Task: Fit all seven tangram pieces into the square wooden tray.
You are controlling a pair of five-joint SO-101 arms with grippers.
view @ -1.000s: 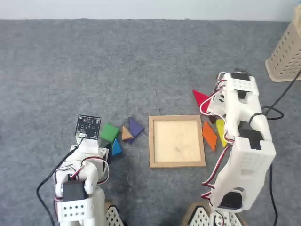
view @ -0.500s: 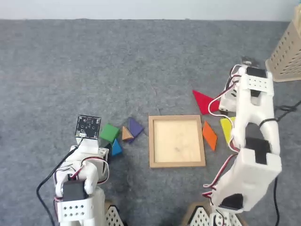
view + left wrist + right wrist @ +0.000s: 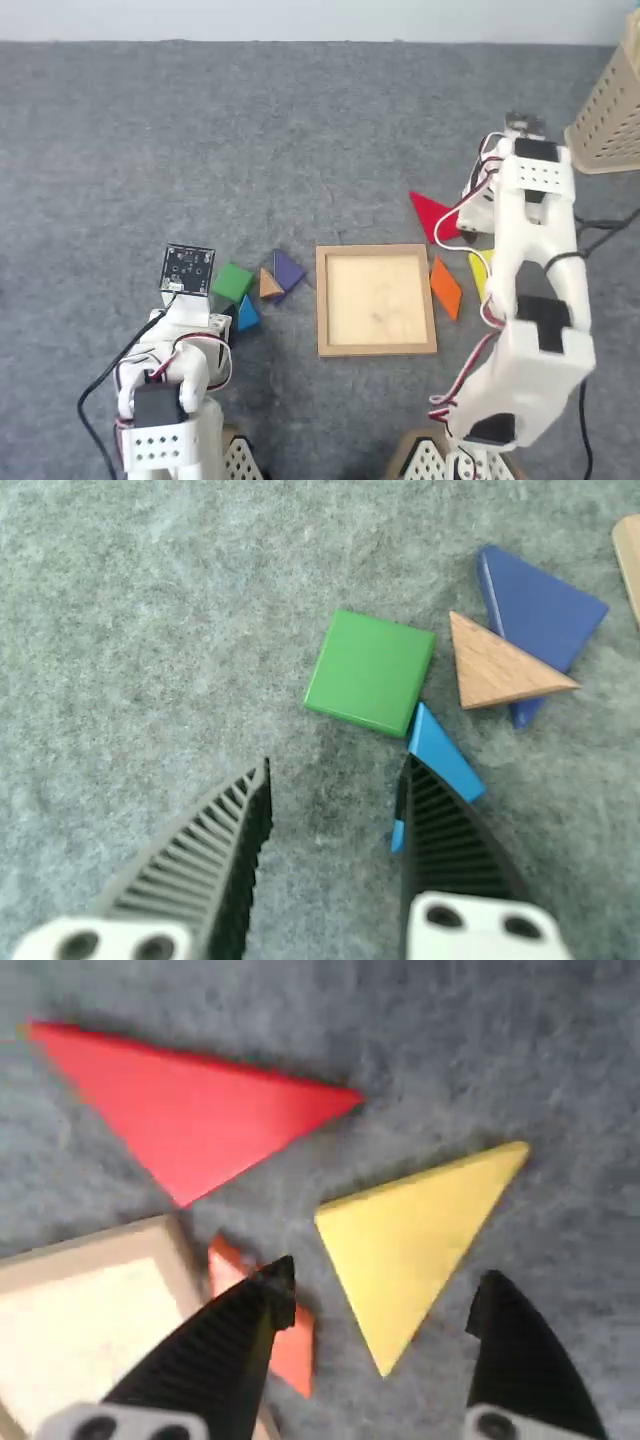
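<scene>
Tangram pieces lie on a grey felt surface [image 3: 150, 150] on both sides of the square wooden tray [image 3: 322, 300], all seven outside its rim. On one side of the tray a green square [image 3: 370, 670], a light blue triangle [image 3: 445, 760], a wood-coloured triangle [image 3: 495, 665] and a dark blue triangle [image 3: 540, 610] sit close together, the wood-coloured one overlapping the dark blue one. The left gripper [image 3: 336, 780] hangs above the felt near the green square with its fingers apart, one of them just beside the light blue triangle.

On the tray's other side, a red triangle [image 3: 190, 1110] lies off a far corner. An orange parallelogram [image 3: 446, 287] rests just beside the tray wall and a yellow triangle [image 3: 415, 1235] beyond it. The right gripper [image 3: 388, 1275] is poised over the yellow triangle, fingers spread wide to either side of its nearest tip. Whether they touch the piece cannot be told. A perforated beige basket [image 3: 610, 110] stands at the surface's far edge.
</scene>
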